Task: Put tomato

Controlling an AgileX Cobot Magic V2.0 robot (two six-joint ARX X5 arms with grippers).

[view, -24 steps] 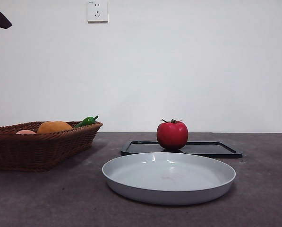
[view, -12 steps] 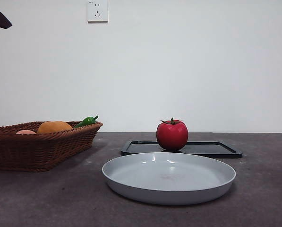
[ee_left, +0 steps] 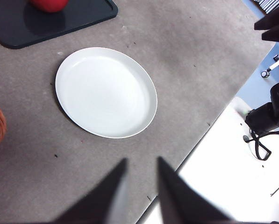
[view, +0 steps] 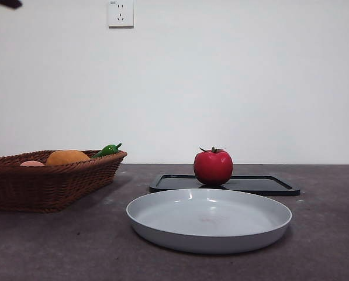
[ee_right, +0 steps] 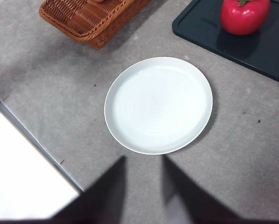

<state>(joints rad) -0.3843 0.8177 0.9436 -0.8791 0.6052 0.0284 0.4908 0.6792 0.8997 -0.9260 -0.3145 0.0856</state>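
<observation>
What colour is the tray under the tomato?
Black; the tray shows best in the right wrist view.

A glossy red round tomato (view: pixel 213 167) with a dark green stem stands upright on a flat black rectangular tray (view: pixel 262 185). At 6 o'clock from it, nearer the camera, lies a shallow grey round plate (view: pixel 208 220) on the dark grey surface (view: pixel 57 246). At 9 o'clock sits a brown woven wicker basket (view: pixel 45 184) holding an orange round fruit (view: pixel 67 157) and a small green pepper (view: pixel 107 150).
</observation>
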